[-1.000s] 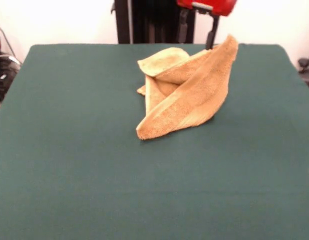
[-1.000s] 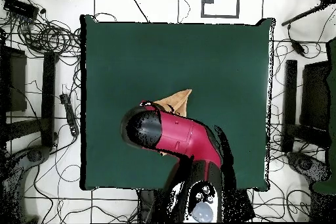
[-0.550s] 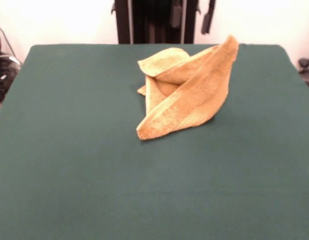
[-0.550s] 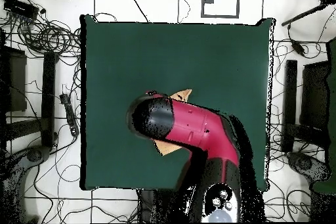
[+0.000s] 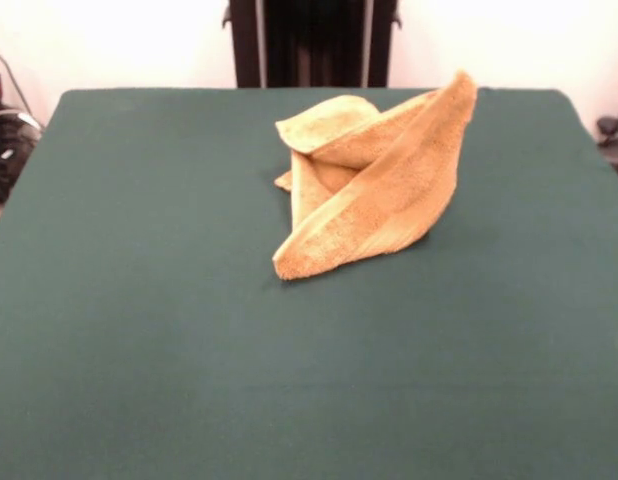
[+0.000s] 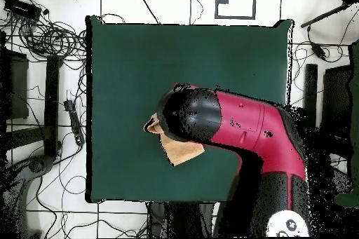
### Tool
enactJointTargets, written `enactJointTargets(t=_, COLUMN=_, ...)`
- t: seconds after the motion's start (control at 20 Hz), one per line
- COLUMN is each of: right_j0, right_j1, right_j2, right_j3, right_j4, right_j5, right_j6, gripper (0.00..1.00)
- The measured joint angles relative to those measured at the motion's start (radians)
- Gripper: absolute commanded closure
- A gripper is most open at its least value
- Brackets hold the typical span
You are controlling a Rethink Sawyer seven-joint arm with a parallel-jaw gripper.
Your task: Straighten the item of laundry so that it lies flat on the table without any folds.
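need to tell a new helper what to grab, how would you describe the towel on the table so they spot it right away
Look at the large dark green table that fills the front view. Toward its far side, a little right of centre, sits the towel, a small orange-yellow terry cloth. It is the only thing on the tabletop, crumpled and folded over itself with one corner peaked up rather than lying flat.

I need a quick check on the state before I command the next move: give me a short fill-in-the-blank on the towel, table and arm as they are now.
1. The towel is not flat; it lies ____ on itself.
2. The table has a dark ____ top.
3. In the overhead view the arm covers ____ of the towel.

Missing words: folded; green; part
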Motion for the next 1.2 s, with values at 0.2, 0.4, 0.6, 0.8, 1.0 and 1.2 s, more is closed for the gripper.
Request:
enactJointTargets(t=0.2, right_j0=-0.010, right_j1=-0.025, right_j2=0.031, right_j3=-0.002, right_j4=-0.037, right_j5=-0.002, right_j6=-0.013, gripper=0.00)
enactJointTargets(t=0.4, right_j0=-0.013, right_j1=-0.041, right_j2=0.067, right_j3=-0.002, right_j4=-0.075, right_j5=-0.005, right_j6=-0.013, gripper=0.00)
enactJointTargets(t=0.6, right_j0=-0.054, right_j1=-0.055, right_j2=0.162, right_j3=0.001, right_j4=-0.113, right_j5=-0.005, right_j6=-0.037, gripper=0.00)
enactJointTargets(t=0.8, right_j0=-0.120, right_j1=-0.072, right_j2=0.276, right_j3=0.014, right_j4=-0.139, right_j5=-0.005, right_j6=-0.108, gripper=0.00)
enactJointTargets(t=1.0, right_j0=-0.209, right_j1=-0.080, right_j2=0.401, right_j3=0.043, right_j4=-0.152, right_j5=-0.006, right_j6=-0.236, gripper=0.00)
enactJointTargets(t=1.2, right_j0=-0.298, right_j1=-0.070, right_j2=0.509, right_j3=0.069, right_j4=-0.183, right_j5=-0.007, right_j6=-0.388, gripper=0.00)
